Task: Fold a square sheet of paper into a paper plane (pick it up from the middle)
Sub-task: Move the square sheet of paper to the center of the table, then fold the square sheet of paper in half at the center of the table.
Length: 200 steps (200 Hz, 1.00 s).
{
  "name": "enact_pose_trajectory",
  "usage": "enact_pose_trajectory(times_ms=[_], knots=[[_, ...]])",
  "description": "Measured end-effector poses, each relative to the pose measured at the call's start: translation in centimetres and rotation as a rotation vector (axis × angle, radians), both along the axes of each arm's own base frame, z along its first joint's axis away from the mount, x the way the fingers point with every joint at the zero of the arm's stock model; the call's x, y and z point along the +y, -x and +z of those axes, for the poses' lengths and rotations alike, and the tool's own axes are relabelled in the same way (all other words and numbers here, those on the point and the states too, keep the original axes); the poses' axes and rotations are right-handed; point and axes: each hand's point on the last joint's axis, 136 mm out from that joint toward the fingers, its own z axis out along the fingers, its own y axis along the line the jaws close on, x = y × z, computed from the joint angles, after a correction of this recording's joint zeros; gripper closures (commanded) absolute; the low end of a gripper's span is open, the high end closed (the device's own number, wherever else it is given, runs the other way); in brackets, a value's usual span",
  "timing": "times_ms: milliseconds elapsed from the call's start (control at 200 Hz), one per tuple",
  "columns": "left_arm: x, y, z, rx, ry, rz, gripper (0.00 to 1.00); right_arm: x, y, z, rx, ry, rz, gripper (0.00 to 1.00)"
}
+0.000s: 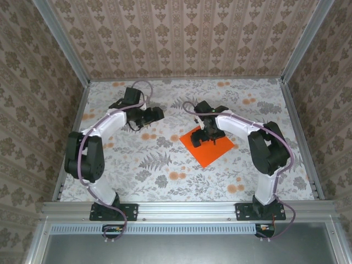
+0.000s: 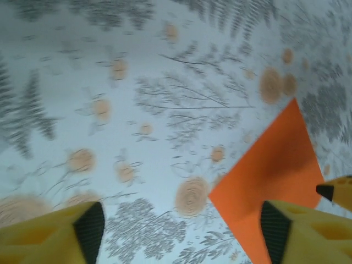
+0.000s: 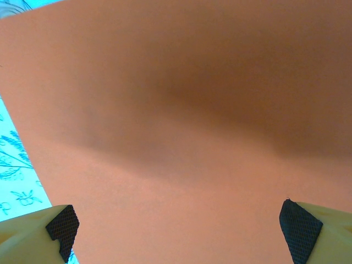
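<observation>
Your right gripper: jaws wide, directly above square sheet of paper (lying flat, right of table centre). Your left gripper: jaws wide too, empty, near sheet's left corner.

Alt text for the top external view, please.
An orange square sheet of paper lies flat on the flower-print table, with the right gripper directly over it. The left gripper hangs over bare table to the sheet's left.
</observation>
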Motion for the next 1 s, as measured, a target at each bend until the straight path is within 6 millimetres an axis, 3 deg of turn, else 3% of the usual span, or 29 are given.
enact_pose_trajectory(times_ms=[95, 315, 1000], knots=[[2.0, 0.6, -0.5, 0.002, -0.033, 0.048, 0.0, 0.0, -0.1, -0.8, 0.018, 0.021, 0.027, 0.03], [4.7, 1.3, -0.5, -0.013, -0.073, 0.118, 0.0, -0.1, -0.3, -2.6, 0.061, 0.062, 0.062, 0.06], [4.8, 1.4, -0.3, -0.02, -0.078, 0.123, 0.0, -0.2, -0.6, -3.2, 0.086, 0.066, 0.068, 0.23]])
